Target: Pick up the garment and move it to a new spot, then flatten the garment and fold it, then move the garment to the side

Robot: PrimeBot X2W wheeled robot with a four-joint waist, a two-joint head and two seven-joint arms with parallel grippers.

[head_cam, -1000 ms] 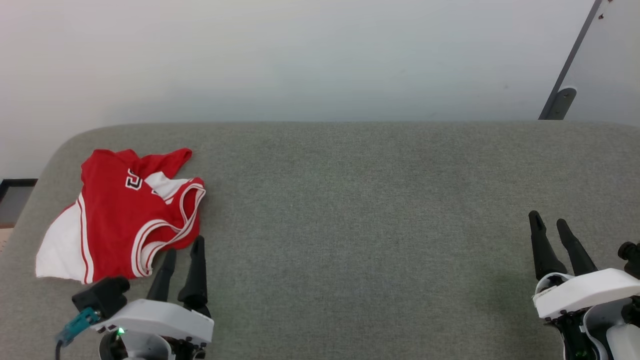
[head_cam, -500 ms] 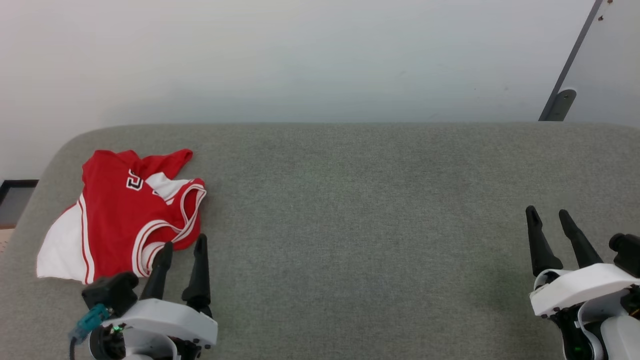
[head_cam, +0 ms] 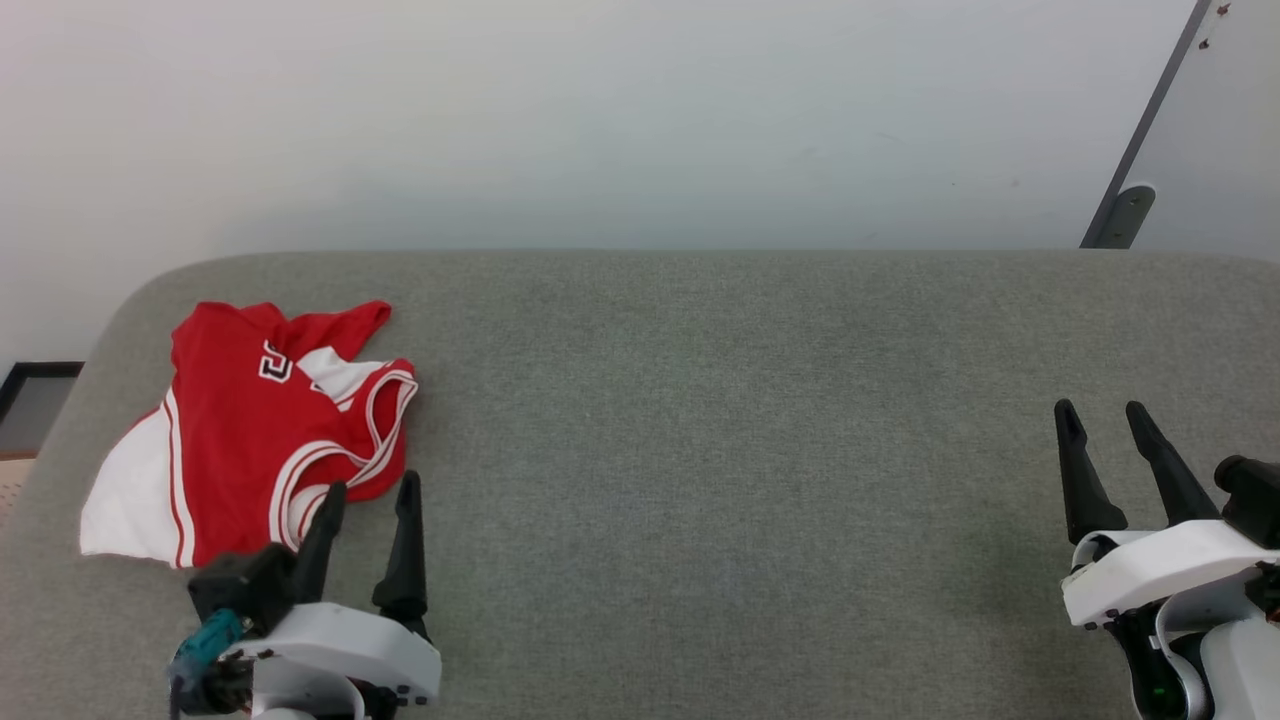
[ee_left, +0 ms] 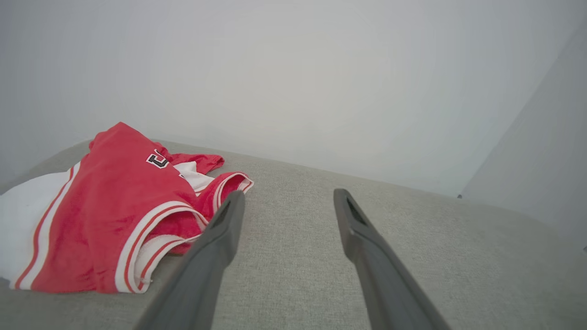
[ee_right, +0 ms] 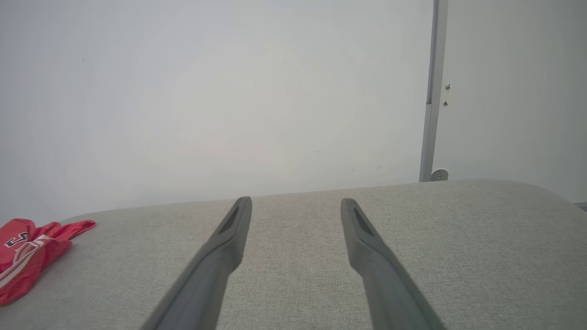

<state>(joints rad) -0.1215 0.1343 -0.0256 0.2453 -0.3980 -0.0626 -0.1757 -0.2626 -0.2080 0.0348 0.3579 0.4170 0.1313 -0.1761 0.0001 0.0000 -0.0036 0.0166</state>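
Note:
The garment [head_cam: 235,430], a red jersey with white side panels and striped trim, lies crumpled at the left end of the grey padded table [head_cam: 720,420]. It also shows in the left wrist view as the garment [ee_left: 105,215] and at the far left of the right wrist view as the garment [ee_right: 25,256]. My left gripper [head_cam: 370,488] stands open just at the jersey's near right edge, its left fingertip over the striped armhole trim. In its own view the left gripper [ee_left: 286,197] holds nothing. My right gripper [head_cam: 1103,412] stands open and empty far to the right, likewise open as the right gripper [ee_right: 296,204] in its own view.
A pale wall runs behind the table's far edge. A grey metal post [head_cam: 1135,170] leans at the back right. The table's left end is rounded, with a dark frame [head_cam: 30,385] on the floor beyond it. Bare grey fabric stretches between the two grippers.
The left gripper has stayed almost in place, and its left fingertip still overlaps the jersey's trim. The right gripper has risen slightly in the view. The head view has shifted a little.

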